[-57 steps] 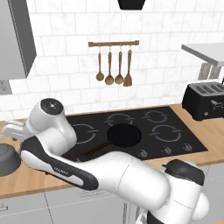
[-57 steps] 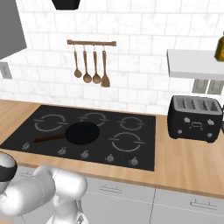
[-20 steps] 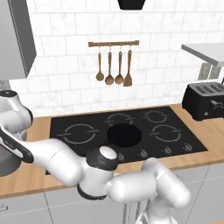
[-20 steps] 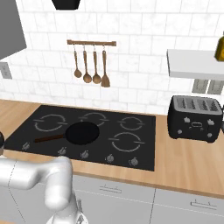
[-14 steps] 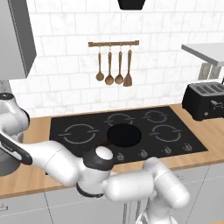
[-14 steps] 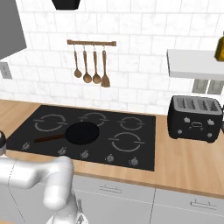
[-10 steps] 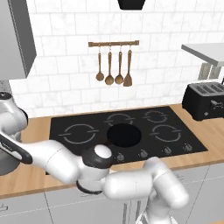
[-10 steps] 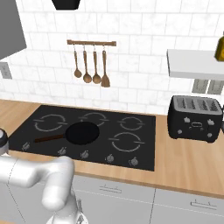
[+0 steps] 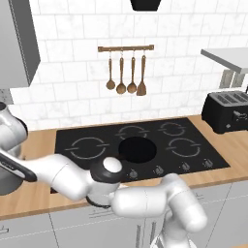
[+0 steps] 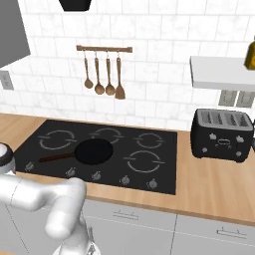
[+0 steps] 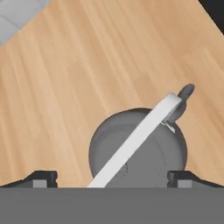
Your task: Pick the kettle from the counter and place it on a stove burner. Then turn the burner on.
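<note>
The dark grey kettle (image 11: 153, 153) stands upright on the tan counter (image 11: 65, 87), seen from straight above in the hand view. Its handle crosses the lid as a pale band and its spout points to the upper right. My gripper (image 11: 113, 178) is open just above it, one fingertip (image 11: 41, 177) on each side of the body and apart from it. In the left base view the kettle (image 9: 6, 181) peeks in at the far left edge under my outstretched arm. The widest stove burner (image 9: 88, 147) is the left front ring of the black cooktop (image 10: 57, 139).
A black frying pan (image 9: 138, 149) with a brown handle sits mid-cooktop, beside the wide ring. Knobs (image 10: 94, 175) line the cooktop's front edge. A black toaster (image 10: 221, 133) stands on the counter to the right. Utensils (image 9: 127, 72) hang on the back wall.
The arm has swung far left, out over the kettle, and in the last second has only settled slightly lower. The gripper has stayed open.
</note>
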You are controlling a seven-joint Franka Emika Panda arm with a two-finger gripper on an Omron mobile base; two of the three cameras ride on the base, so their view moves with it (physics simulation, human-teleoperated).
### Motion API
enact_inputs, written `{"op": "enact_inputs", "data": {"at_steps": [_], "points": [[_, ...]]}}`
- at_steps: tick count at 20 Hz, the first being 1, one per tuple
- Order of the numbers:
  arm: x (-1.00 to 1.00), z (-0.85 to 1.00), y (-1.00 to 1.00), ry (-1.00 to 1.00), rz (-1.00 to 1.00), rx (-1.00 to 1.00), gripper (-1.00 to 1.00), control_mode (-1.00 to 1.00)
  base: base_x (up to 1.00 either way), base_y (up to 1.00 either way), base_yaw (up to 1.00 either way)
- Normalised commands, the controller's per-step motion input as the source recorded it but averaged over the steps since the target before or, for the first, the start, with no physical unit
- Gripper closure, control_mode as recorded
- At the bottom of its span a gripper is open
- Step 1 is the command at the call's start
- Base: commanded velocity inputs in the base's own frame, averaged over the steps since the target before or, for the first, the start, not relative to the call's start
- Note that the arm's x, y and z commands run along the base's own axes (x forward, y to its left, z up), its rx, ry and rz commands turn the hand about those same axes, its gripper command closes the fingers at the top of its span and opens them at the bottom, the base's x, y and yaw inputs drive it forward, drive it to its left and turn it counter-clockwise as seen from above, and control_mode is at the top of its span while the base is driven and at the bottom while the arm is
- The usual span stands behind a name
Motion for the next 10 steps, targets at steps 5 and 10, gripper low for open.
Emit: {"op": "enact_inputs", "data": {"at_steps": [5, 10], "points": [[0.22, -1.0, -0.01, 0.05, -0.22, -0.14, 1.0, -1.0, 0.0, 0.0, 0.0], [0.35, -0.25, 0.0, 0.0, -0.04, -0.01, 1.0, -1.0, 0.0, 0.0, 0.0]]}}
